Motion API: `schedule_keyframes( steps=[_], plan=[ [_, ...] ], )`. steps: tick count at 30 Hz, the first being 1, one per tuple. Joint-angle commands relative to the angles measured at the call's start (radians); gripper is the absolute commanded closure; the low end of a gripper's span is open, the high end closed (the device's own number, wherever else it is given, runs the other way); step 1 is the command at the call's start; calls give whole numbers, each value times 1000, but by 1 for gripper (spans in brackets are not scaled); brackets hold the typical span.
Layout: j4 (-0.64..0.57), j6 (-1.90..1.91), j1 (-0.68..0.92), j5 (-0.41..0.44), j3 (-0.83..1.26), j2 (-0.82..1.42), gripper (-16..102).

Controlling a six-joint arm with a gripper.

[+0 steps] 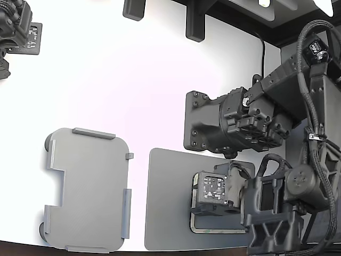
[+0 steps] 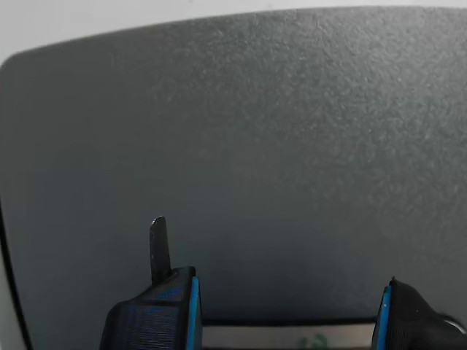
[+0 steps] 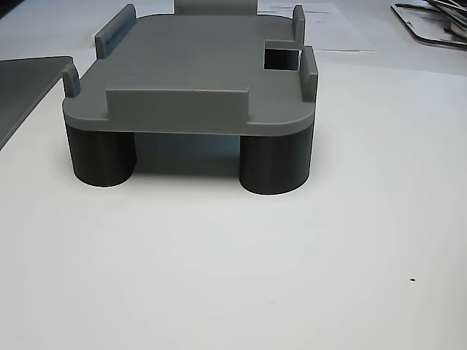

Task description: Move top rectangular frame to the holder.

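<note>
The top rectangular frame (image 1: 216, 230) lies on the dark grey mat (image 1: 168, 202) at the exterior view's lower right. Only its pale tan, green-mottled border shows past the gripper (image 1: 213, 194), which hangs low right over it. In the wrist view the blue-padded fingers (image 2: 187, 315) stand wide apart, and the gripper (image 2: 284, 321) is open with a strip of the frame's pale edge (image 2: 292, 337) showing between them. The light grey holder (image 1: 88, 189) sits bare to the left of the mat. In the other view the holder (image 3: 197, 80) stands on its round feet.
The arm's black base and joints (image 1: 229, 125) crowd the exterior view's right side. A second arm (image 1: 16, 29) sits at the top left. Black brackets (image 1: 194, 21) stand at the table's far edge. The mat's corner (image 3: 22, 80) shows left of the holder, with thin flat parts (image 3: 430, 22) behind.
</note>
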Motion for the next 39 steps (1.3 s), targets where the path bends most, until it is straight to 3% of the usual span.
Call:
schedule_keyframes(
  steps=[1, 12, 17, 39],
  plan=[
    [9, 21, 17, -38, -6, 0, -14],
    [150, 101, 124, -133, 11, 81, -14],
    [144, 133, 167, -176, 83, 153, -14],
    [32, 224, 221, -163, 241, 161, -1]
  ],
)
